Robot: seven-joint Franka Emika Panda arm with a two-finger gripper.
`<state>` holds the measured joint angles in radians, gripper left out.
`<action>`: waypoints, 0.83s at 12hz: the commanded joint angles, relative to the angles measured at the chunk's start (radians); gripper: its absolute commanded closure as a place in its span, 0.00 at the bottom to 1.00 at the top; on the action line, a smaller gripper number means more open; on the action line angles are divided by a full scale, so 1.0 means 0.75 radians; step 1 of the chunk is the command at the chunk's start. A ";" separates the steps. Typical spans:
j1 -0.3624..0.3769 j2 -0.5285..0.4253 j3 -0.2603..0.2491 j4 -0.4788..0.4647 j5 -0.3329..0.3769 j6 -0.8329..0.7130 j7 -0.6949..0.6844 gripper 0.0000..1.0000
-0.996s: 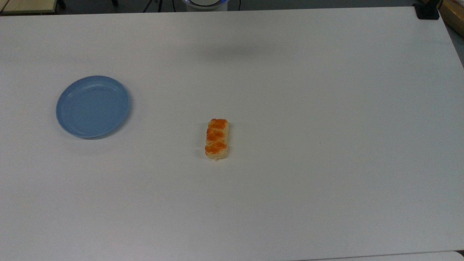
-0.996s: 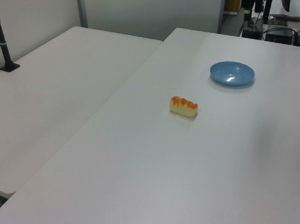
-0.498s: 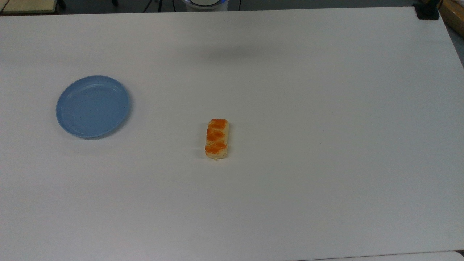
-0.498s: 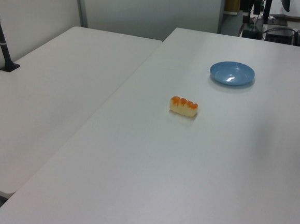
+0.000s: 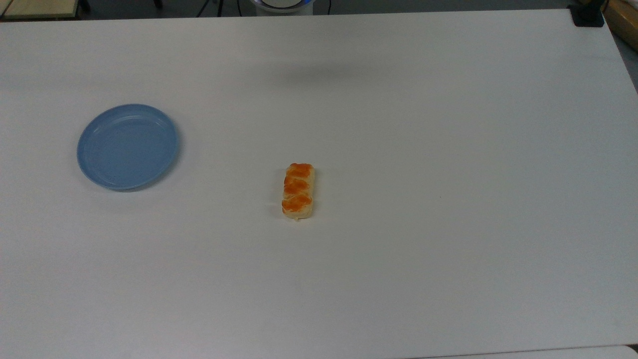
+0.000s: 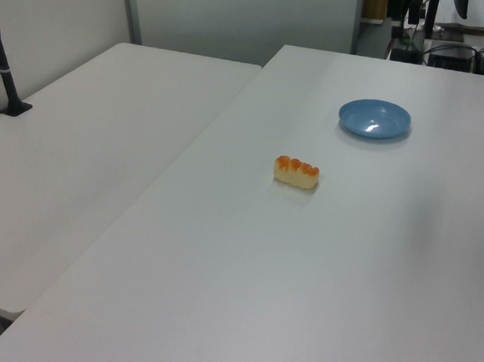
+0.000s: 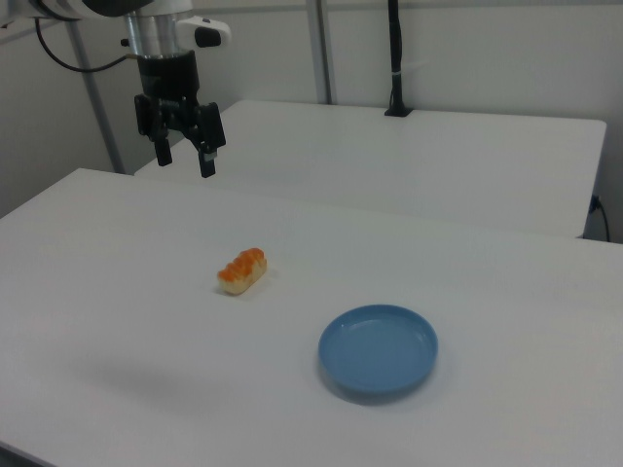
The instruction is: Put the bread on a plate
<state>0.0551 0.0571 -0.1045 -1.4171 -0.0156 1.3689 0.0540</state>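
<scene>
Claw: the black two-finger gripper hangs in the air with its fingers apart and nothing between them — high above the white table, toward the right view's upper left.

Bread: the small oblong pale-yellow bread roll with three glossy orange-brown bumps lies flat on the table near its middle, also seen at and; nothing touches it.

Bread from claw: in the right view the roll lies below the claw and a little to the right view's right, so the coming move looks like a descent with a short sideways shift.

Long axis: in the top view the roll runs up and down the picture; in the right view it slants from lower left to upper right. My judgement is that the fingers should close across the narrow width, and whether they already line up for that I cannot tell.

Plate: the round light-blue plastic plate with a shallow raised rim stands bare and well apart from the roll — to the top view's left, and farther back in the left view.

Around: a second white table butts against the first, with a black post standing at its far edge.

In the way: nothing lies between claw and roll, nor between roll and plate.

Progress: by my reading the task is at its start, the roll not yet gripped.
</scene>
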 commanded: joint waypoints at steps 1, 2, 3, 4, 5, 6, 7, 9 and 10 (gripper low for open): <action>0.023 0.008 -0.022 -0.004 0.023 0.009 -0.047 0.00; 0.023 0.012 -0.022 -0.004 0.023 0.022 -0.043 0.00; 0.029 0.014 -0.020 -0.004 0.023 0.030 -0.033 0.00; 0.031 0.018 -0.018 -0.009 0.023 0.058 -0.011 0.00; 0.037 0.018 -0.018 -0.023 0.023 0.101 -0.007 0.00; 0.043 0.018 -0.018 -0.047 0.023 0.150 -0.007 0.00; 0.057 0.018 -0.018 -0.074 0.023 0.203 -0.009 0.00; 0.078 0.032 -0.024 -0.162 0.021 0.387 -0.009 0.00; 0.096 0.050 -0.057 -0.164 0.023 0.426 -0.009 0.00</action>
<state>0.0885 0.0900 -0.1038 -1.4836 -0.0150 1.5900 0.0426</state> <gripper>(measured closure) 0.000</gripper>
